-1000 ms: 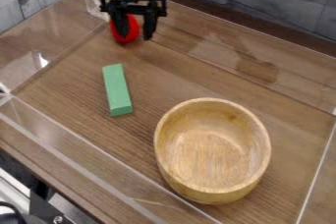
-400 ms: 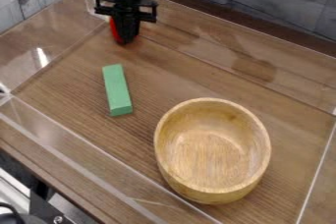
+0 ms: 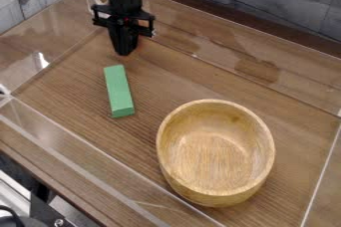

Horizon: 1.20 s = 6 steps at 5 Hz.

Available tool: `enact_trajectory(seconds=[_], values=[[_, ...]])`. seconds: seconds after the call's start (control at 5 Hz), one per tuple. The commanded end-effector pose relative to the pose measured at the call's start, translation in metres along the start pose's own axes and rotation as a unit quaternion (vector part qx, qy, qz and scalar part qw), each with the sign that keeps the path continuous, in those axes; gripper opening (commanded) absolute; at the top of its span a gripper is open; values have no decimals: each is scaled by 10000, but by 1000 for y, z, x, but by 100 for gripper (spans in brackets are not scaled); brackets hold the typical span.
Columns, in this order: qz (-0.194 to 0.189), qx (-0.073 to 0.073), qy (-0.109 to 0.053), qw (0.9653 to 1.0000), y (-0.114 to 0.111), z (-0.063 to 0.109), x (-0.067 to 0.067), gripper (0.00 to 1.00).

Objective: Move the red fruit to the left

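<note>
Gripper [image 3: 123,44] stands low on the tabletop [image 3: 213,72]; the red fruit is hidden and jaw state cannot be told. Step: grasping. Next: confirm the hold, then carry left.

One camera only, set high off a near corner of the wooden table [image 3: 200,62], looking down and across it slantwise, fairly near; the table fills the view and its far edge is cropped.
</note>
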State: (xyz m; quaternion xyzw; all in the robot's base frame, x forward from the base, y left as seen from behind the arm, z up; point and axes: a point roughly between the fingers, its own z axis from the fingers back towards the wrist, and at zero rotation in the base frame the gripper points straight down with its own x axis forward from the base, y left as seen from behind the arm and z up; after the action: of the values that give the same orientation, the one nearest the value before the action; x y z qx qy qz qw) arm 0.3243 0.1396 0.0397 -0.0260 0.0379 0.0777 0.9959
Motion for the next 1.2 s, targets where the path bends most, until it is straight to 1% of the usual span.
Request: enact_trajectory(seconds=[0.0, 0.2, 0.6, 0.8, 1.0], values=[[115, 3, -307, 9995, 6, 23, 13, 100], [170, -51, -327, 9993, 4, 24, 21, 100], [-31, -131, -421, 9990, -8, 21, 19, 100], [161, -197, -559, 9981, -23, 32, 14, 100], [271, -256, -699, 9969, -39, 42, 10, 100]])
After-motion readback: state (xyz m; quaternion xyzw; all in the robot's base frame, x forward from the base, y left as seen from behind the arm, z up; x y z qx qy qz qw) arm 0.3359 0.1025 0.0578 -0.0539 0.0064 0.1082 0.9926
